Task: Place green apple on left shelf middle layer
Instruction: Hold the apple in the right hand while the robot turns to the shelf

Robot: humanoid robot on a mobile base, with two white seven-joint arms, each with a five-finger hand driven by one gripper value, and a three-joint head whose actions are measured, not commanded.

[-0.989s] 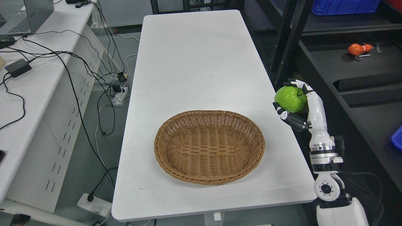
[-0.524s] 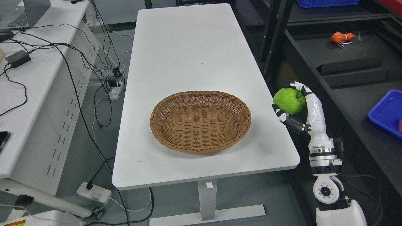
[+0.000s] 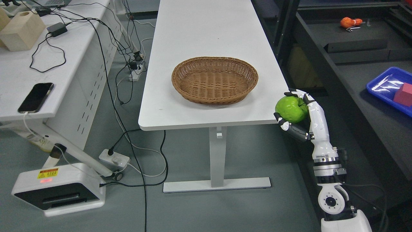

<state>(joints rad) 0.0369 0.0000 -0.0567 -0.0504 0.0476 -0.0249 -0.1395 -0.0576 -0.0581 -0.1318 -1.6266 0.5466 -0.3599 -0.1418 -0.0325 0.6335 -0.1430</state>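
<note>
My right hand [image 3: 294, 109] is shut on the green apple [image 3: 290, 109], its arm rising from the lower right corner. Hand and apple hang in the air just off the near right corner of the white table [image 3: 206, 35]. A black shelf unit [image 3: 357, 83] stands to the right of the hand. An empty wicker basket [image 3: 215, 79] sits on the table to the left of the apple. The left arm does not show.
On the black shelf lie an orange object [image 3: 351, 22] at the back and a blue tray [image 3: 391, 88] holding a red block [image 3: 404, 94]. A white desk [image 3: 35, 64] with a phone [image 3: 35, 97], cables and a wooden block stands left. A white base unit [image 3: 59, 190] sits on the floor.
The whole picture has shifted: the camera has pulled back from the table, so the table's near edge, its leg and the floor now show. My right hand still holds the apple the same way.
</note>
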